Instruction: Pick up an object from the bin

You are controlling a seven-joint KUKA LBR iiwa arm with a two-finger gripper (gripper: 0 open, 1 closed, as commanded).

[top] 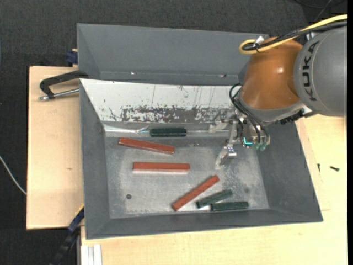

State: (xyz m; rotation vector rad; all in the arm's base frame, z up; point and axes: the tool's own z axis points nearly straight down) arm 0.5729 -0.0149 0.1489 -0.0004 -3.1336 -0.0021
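The arm's orange wrist cover (273, 81) is reaching in from the upper right of the frame. The gripper (227, 154) is hanging just right of centre, over a bare patch of floor in the grey bin (94, 164). From where I am standing I cannot tell how far it is opening or whether it is gripping anything. The nearest thing, a slanted red-brown bar (194, 193), is lying just below it in the frame, apart from it. A pair of dark green sticks (230, 206) is lying beside that bar at lower right. A level red-brown bar (161, 168) and a tilted red-brown bar (146, 145) are lying left of centre, well apart from the gripper. A lone dark green stick (168, 131) is sitting near the back wall.
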